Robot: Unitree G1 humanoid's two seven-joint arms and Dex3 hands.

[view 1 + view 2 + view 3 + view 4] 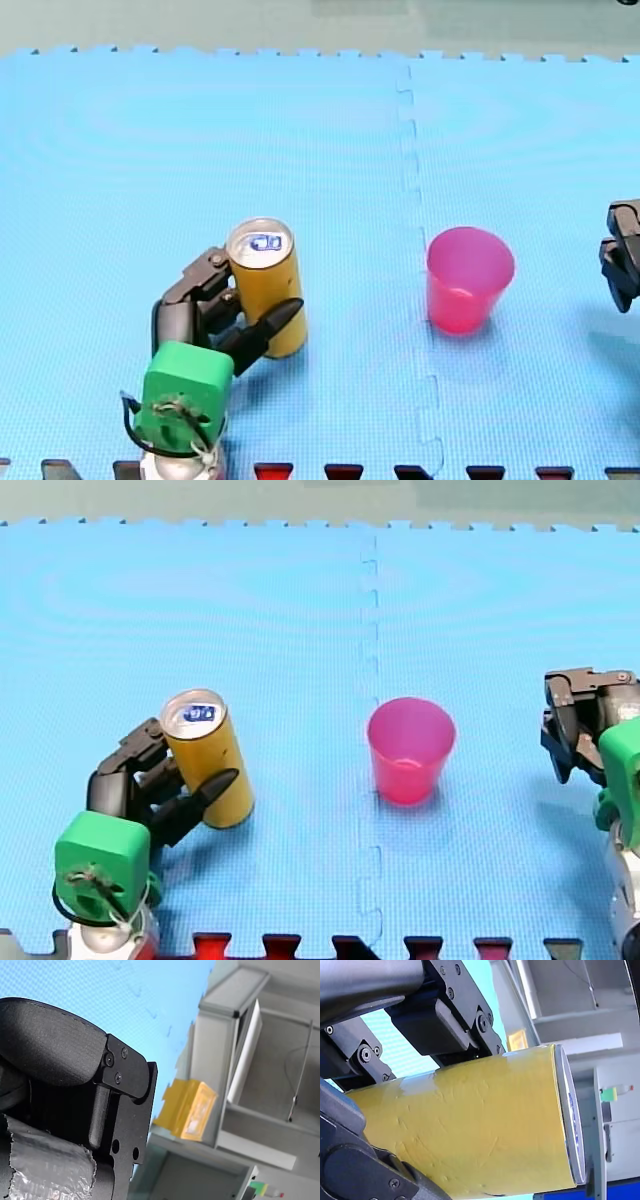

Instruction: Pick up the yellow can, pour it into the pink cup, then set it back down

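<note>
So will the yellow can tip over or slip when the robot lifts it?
The yellow can is tall, narrow and upright on the mat, so a push would probably tip it and let it roll. Its side looks smooth, maybe slippery, but the left robot hand wraps both sides, which should hold it.
</note>
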